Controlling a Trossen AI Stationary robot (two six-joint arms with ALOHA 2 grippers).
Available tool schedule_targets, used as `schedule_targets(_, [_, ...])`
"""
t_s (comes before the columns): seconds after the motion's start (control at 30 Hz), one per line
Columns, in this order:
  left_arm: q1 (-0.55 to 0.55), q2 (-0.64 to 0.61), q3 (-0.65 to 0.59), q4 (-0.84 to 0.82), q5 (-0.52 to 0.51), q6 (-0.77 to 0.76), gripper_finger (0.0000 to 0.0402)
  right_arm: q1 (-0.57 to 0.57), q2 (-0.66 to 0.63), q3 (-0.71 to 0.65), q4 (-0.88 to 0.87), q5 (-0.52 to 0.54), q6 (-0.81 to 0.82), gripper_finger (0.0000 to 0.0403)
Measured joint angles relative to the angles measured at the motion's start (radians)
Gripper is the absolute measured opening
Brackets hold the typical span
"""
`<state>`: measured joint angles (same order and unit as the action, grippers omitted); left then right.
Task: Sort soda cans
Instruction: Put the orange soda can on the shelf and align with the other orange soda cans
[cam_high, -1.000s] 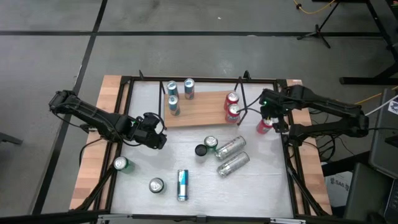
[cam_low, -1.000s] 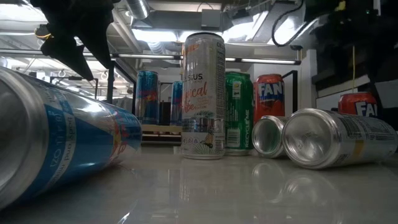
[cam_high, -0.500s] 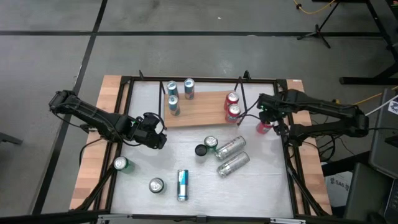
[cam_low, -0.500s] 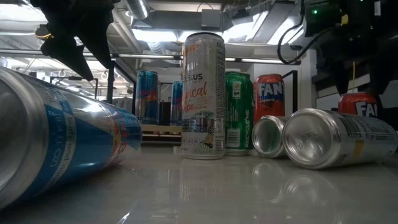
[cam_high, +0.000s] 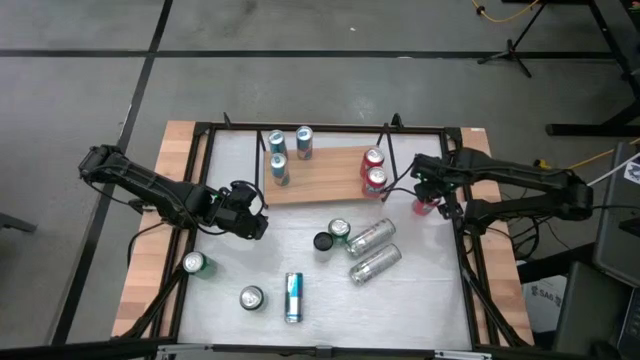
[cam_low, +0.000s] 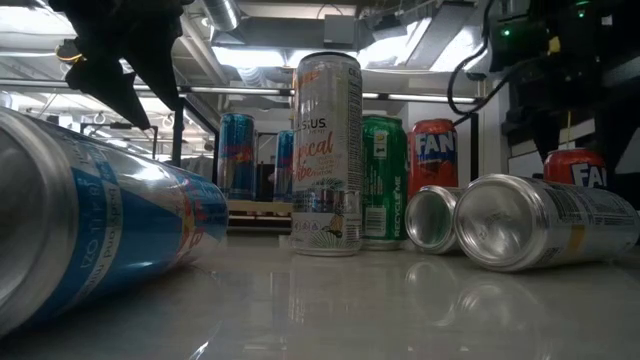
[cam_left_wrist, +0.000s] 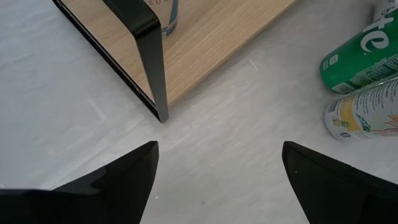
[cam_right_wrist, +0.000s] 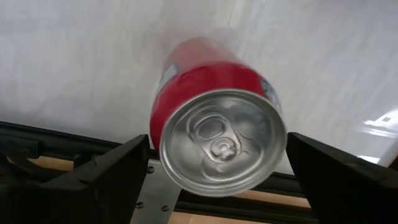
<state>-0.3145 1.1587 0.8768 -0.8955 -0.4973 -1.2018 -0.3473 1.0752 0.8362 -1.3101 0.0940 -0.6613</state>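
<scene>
Your right gripper (cam_right_wrist: 214, 180) sits over the upright red can (cam_right_wrist: 214, 124) near the table's right edge, fingers wide apart either side, not touching it. Your left gripper (cam_left_wrist: 217, 174) (also spread) holds nothing beside the wooden board (cam_high: 315, 172).

Tall silver can (cam_low: 326, 152) upright centre; blue can (cam_low: 95, 225) lying left.
</scene>
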Motion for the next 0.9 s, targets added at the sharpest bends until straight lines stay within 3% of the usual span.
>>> schedule_targets(0.9, [0.000,0.000,0.000,0.000,0.000,0.000,0.0335,0.000,0.000,-0.014,0.036,-0.013,0.001,0.0367])
